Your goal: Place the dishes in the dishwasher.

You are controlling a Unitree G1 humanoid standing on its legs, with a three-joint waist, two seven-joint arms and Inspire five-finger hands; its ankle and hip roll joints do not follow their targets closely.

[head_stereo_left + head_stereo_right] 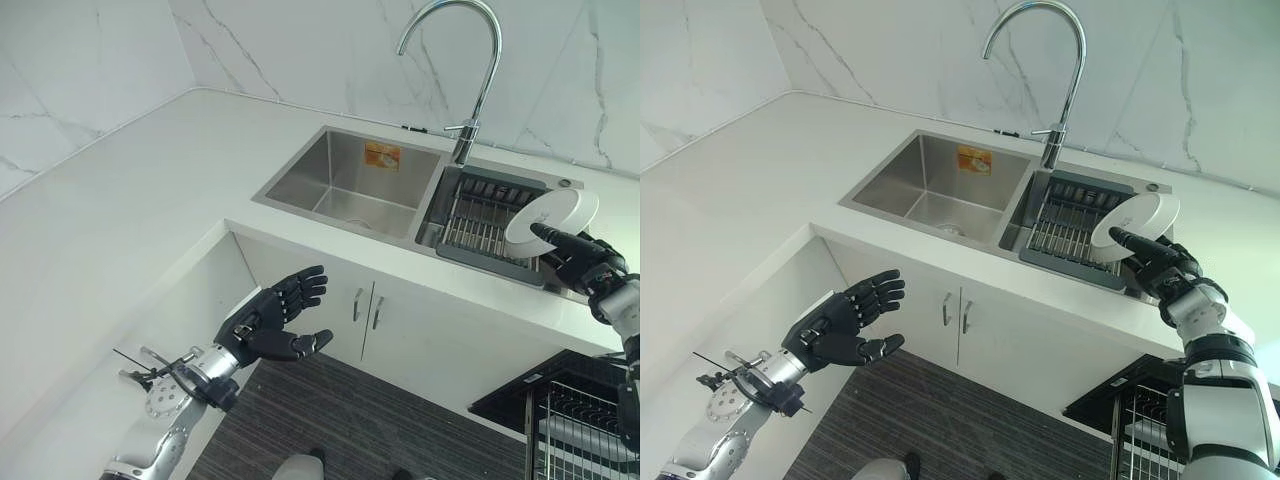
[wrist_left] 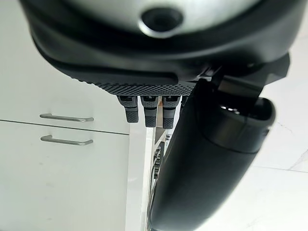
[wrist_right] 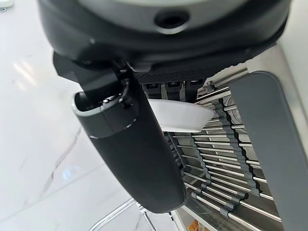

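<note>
Plate (image 1: 552,217): white, round, pinched in the right hand, tilted above the right end of the drying rack, over the sink's smaller basin.
Right hand (image 1: 583,262): fingers (image 3: 166,89) on one face of the plate, thumb on the other, at the sink's right end.
Left hand (image 1: 272,319): held in the air in front of the cabinet doors, fingers spread and relaxed, holding nothing.
Drying rack (image 1: 487,224): dark frame with metal bars, sits in the right basin.
Sink (image 1: 350,180): steel, larger basin bare, curved faucet (image 1: 463,60) behind it.
Dishwasher rack (image 1: 585,412): wire basket, low right, below the counter (image 1: 130,190).
Cabinet doors (image 1: 395,335): white, two bar handles, under the sink.
</note>
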